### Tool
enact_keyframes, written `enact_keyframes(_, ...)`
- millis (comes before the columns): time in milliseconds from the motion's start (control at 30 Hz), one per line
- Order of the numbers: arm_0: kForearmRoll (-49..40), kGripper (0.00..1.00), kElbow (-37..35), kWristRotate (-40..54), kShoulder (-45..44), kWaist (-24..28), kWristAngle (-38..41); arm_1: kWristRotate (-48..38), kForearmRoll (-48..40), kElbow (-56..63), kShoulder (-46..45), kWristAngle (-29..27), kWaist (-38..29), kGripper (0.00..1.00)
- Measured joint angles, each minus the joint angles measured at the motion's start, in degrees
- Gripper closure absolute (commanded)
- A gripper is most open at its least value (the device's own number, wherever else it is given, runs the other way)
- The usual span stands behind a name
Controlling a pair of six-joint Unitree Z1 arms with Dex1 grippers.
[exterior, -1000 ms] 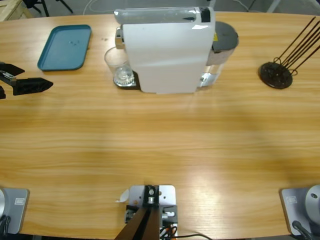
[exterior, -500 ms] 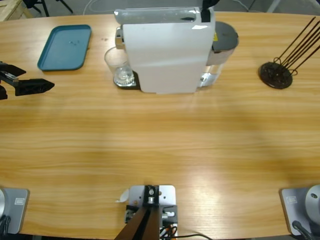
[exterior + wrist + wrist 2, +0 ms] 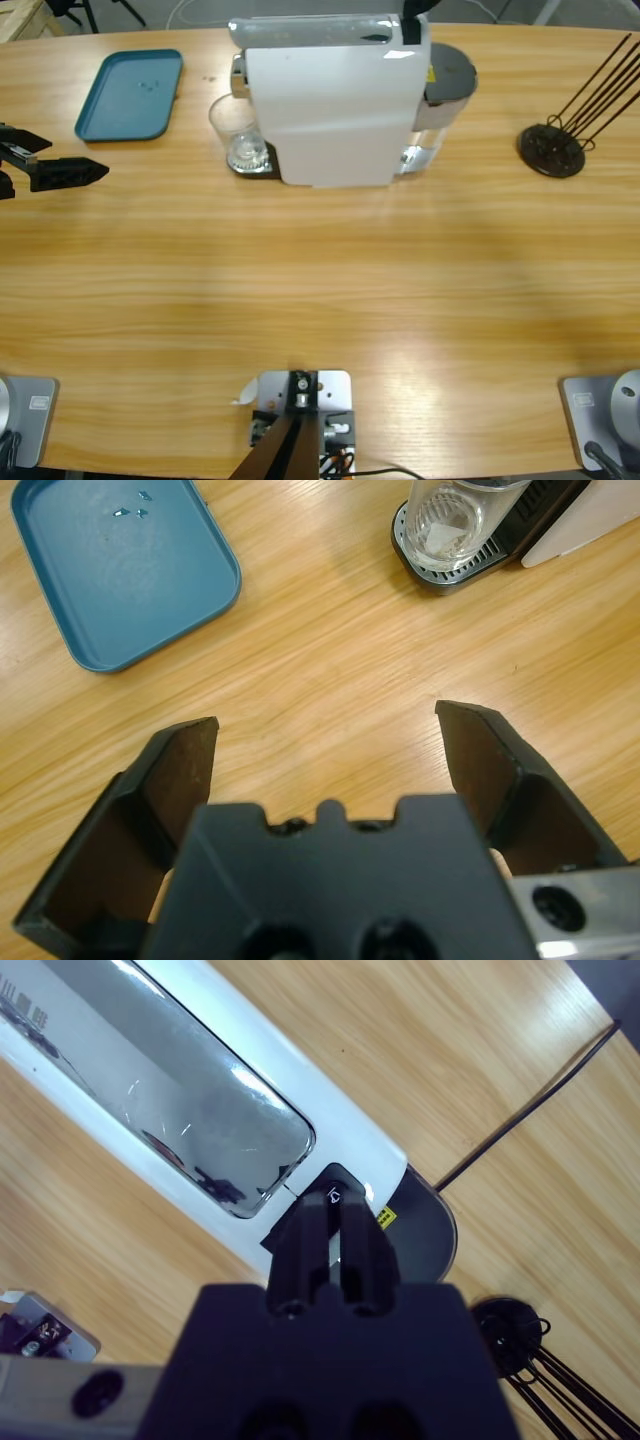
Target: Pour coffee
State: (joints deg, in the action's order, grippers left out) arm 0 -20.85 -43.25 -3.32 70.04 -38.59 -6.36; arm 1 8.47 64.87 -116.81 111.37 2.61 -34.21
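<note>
Little has moved since a second ago: the right gripper (image 3: 335, 1222), jaws closed together, now presses at the coffee machine (image 3: 330, 100) top. The glass (image 3: 447, 520) under its spout looks fragile and slippery, best held mid-wall; any coffee inside is hard to see. The left gripper (image 3: 330, 750) waits wide open beside the blue tray (image 3: 110, 570).

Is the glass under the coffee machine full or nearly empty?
Nearly empty. The glass stands upright on the drip tray beside the white coffee machine; its clear bottom shows, and no coffee is discernible.

No text can be read
</note>
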Motion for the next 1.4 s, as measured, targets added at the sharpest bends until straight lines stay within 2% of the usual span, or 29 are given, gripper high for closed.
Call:
enact_keyframes(233, 0.0, 0.040, 0.0, 0.0, 0.2, 0.0, 0.0, -0.7, -3.6, 3.4, -1.2, 0.1, -0.2, 0.985)
enact_keyframes(267, 0.0, 0.036, 0.0, 0.0, 0.3, 0.0, 0.0, -0.7, -3.7, 3.6, -1.3, 0.1, -0.2, 0.521)
enact_keyframes(300, 0.0, 0.036, 0.0, 0.0, 0.3, 0.0, 0.0, -0.7, -3.7, 3.6, -1.4, 0.1, -0.3, 0.121)
enact_keyframes(333, 0.0, 0.036, 0.0, 0.0, 0.4, 0.0, 0.0, -0.7, -3.7, 3.5, -1.5, 0.1, -0.4, 0.004)
enact_keyframes(733, 0.0, 0.036, 0.0, 0.0, 0.4, 0.0, 0.0, -0.7, 5.5, -3.9, -2.6, -0.3, -0.7, 0.000)
enact_keyframes(1133, 0.0, 0.036, 0.0, 0.0, 0.4, 0.0, 0.0, -0.7, 6.5, -3.5, -4.8, -0.3, -0.7, 0.000)
enact_keyframes(1267, 0.2, 0.036, 0.0, 0.0, 0.4, 0.0, 0.0, -0.7, 4.3, 2.4, -9.3, -0.3, -0.7, 0.000)
enact_keyframes(1400, 1.0, 0.036, 0.0, 0.0, 1.3, 0.0, 0.0, -0.7, -1.4, 14.6, -17.4, -0.3, -0.7, 0.004)
